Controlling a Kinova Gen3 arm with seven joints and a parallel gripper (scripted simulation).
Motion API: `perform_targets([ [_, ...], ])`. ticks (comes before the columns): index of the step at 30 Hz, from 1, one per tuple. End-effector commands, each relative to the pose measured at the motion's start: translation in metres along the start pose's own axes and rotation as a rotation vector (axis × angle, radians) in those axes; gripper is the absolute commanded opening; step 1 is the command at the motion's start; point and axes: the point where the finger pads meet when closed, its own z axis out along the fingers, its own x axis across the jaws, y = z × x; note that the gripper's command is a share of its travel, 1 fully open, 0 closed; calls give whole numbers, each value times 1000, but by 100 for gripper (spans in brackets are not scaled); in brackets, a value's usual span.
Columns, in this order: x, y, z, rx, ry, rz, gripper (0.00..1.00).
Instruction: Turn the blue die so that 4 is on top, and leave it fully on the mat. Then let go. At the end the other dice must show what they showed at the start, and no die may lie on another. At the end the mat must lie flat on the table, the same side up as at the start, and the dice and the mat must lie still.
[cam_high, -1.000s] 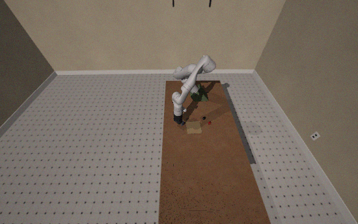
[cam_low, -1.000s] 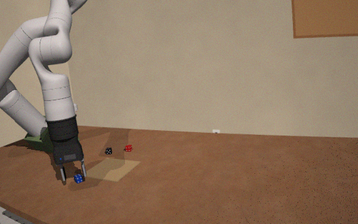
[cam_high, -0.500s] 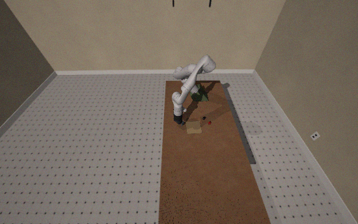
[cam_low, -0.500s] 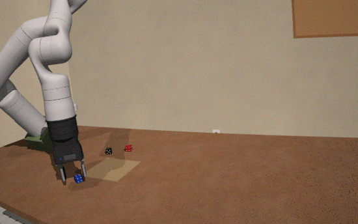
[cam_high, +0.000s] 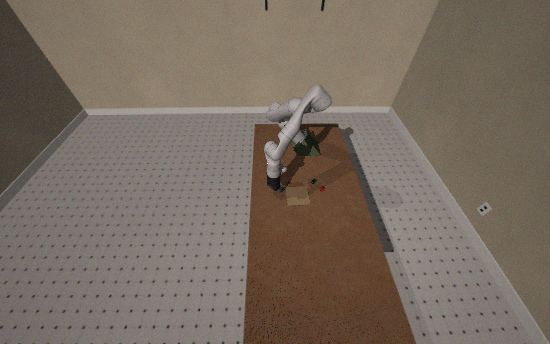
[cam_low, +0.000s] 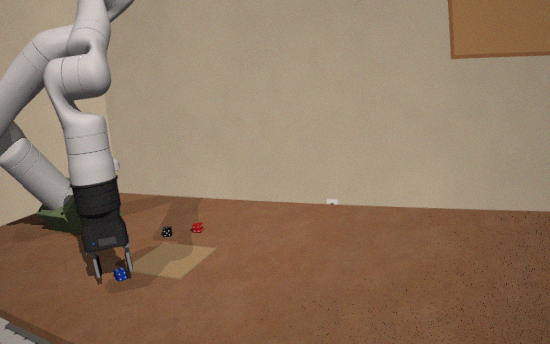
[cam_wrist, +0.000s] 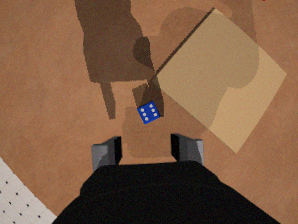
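Blue cubic die (cam_low: 120, 274) (cam_wrist: 148, 112): on brown table (cam_high: 320, 235) (cam_low: 320, 280) (cam_wrist: 45, 100), near tan square mat (cam_high: 298, 195) (cam_low: 175, 261) (cam_wrist: 222, 80); side pips indistinct. Black two-finger gripper (cam_low: 114, 264) (cam_wrist: 146, 145): open, ungrasping. Red die (cam_high: 322, 188) (cam_low: 197, 227): cropped out of wrist view. Beige walls (cam_high: 225, 55) (cam_low: 300, 100).

The black two-finger gripper (cam_high: 280, 189) (cam_low: 115, 275) (cam_wrist: 146, 145) is spreading its fingers wider than the blue plastic-looking die (cam_low: 120, 274) (cam_wrist: 149, 112), leaving room around it. The flat, tan square mat (cam_high: 298, 196) (cam_low: 175, 261) (cam_wrist: 222, 80) is lying just beside, raising no wall. Beyond it, the black white-pipped die (cam_high: 313, 181) (cam_low: 167, 231) and red white-pipped die (cam_high: 322, 188) (cam_low: 197, 227) (cam_wrist: 264, 0) are standing apart, obstructing low passage there.
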Motion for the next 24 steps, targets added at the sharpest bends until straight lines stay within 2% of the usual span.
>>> perform_targets([
  [1, 2, -2, -1, -1, 1, -1, 100],
  [5, 4, -6, -1, -1, 1, -1, 100],
  [9, 13, -21, -1, -1, 1, -1, 100],
  [20, 61, -104, -1, -1, 1, -1, 100],
  [22, 61, -104, -1, -1, 1, -1, 100],
  [24, 70, -119, -1, -1, 1, -1, 100],
])
